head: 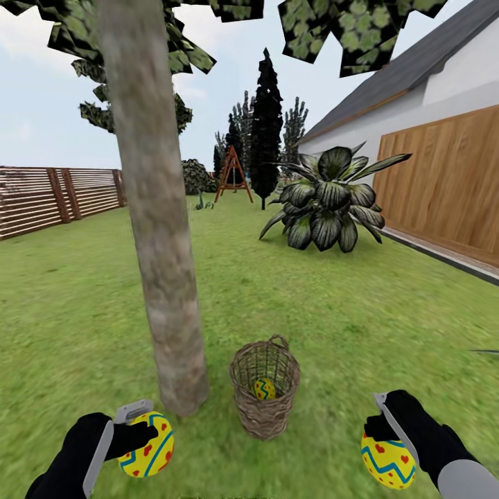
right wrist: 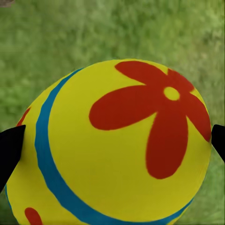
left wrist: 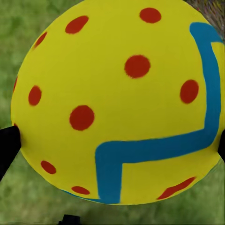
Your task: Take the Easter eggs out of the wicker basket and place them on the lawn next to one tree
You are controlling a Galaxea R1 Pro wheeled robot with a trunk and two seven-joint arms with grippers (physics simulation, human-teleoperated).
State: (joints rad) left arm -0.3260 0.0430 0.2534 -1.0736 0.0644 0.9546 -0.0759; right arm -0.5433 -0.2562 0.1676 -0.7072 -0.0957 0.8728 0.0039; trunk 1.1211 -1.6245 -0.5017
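While gripped, egg long-axis tilted.

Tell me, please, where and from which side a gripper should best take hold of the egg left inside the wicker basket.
Grip the egg across its rounded middle, coming straight down through the open mouth of the wicker basket. The basket stands upright beside the tree and its woven walls block any sideways approach. Both the left gripper and the right gripper already hold eggs, so one probably must be freed first.

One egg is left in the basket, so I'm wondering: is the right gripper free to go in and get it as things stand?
Probably not yet. The right gripper is shut on an egg, so it must set that down first. The basket stands open-topped nearby, the last egg inside.
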